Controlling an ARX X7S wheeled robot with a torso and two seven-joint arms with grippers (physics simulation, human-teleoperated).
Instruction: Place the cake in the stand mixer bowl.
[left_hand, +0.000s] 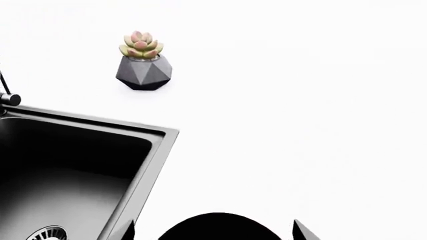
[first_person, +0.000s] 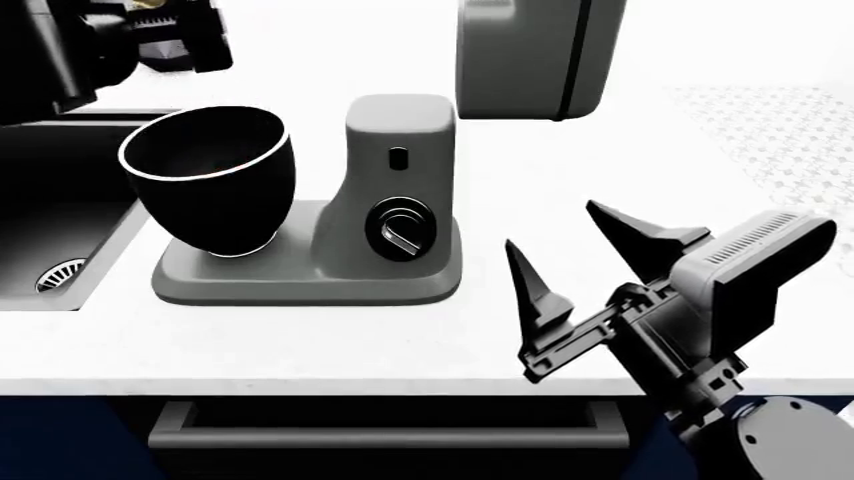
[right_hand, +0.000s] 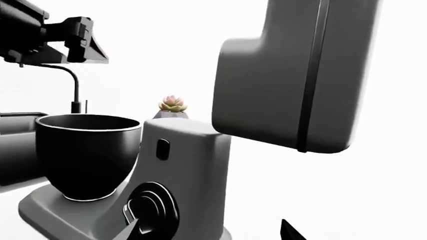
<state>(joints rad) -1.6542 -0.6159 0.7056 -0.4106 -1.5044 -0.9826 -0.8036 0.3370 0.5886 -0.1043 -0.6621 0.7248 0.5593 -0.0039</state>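
The stand mixer bowl (first_person: 207, 180) is glossy black with a thin pale rim and stands on the grey stand mixer's base (first_person: 307, 275); it also shows in the right wrist view (right_hand: 83, 155). The cake shows in no view. My left gripper (left_hand: 215, 235) is open, its fingertips wide apart, with a black rounded shape I cannot identify between them. In the head view it hangs at the far left (first_person: 167, 40), above the bowl. My right gripper (first_person: 587, 265) is open and empty, to the right of the mixer, near the counter's front edge.
A dark sink (left_hand: 143, 165) with a drain lies left of the mixer (first_person: 54, 240). A small faceted grey planter (left_hand: 143, 70) with a succulent stands on the white counter beyond the sink. The mixer's raised head (first_person: 534, 55) hangs above.
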